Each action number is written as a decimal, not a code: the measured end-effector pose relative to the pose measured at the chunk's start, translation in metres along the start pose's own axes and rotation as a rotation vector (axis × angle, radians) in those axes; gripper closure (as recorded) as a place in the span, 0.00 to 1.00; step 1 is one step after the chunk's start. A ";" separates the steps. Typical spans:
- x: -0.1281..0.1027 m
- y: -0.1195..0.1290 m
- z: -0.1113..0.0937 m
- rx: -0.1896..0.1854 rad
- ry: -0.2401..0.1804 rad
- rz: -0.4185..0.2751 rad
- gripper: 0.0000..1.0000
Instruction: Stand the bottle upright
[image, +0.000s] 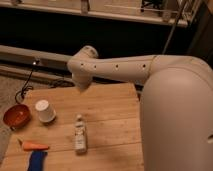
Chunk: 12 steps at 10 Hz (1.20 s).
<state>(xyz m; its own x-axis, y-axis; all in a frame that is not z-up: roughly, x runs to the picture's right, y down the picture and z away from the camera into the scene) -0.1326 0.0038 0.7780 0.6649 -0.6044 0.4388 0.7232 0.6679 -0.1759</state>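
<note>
the bottle (80, 134) stands on the surface (116, 114) near its front. the cup (44, 111) stands behind and left of it, with the bowl (16, 116) left of the cup at the edge. the carrot (34, 146) lies front left. the arm's (120, 70) jaws hang over the back edge.

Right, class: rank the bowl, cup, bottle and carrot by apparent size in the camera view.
1. red bowl
2. white cup and bottle, too alike to split
3. carrot
The gripper is in view.

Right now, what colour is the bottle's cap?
White, in the camera view; the bottle stands on the table. The claw is in view.
</note>
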 end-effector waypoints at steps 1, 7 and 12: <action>0.001 0.007 0.005 -0.036 0.004 -0.035 0.79; 0.015 0.020 0.022 -0.069 0.031 -0.336 0.79; -0.029 0.014 0.025 0.025 -0.078 -0.525 0.79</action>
<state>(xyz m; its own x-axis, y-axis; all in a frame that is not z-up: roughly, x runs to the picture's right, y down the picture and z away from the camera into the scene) -0.1458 0.0414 0.7845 0.1984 -0.8266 0.5267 0.9497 0.2951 0.1054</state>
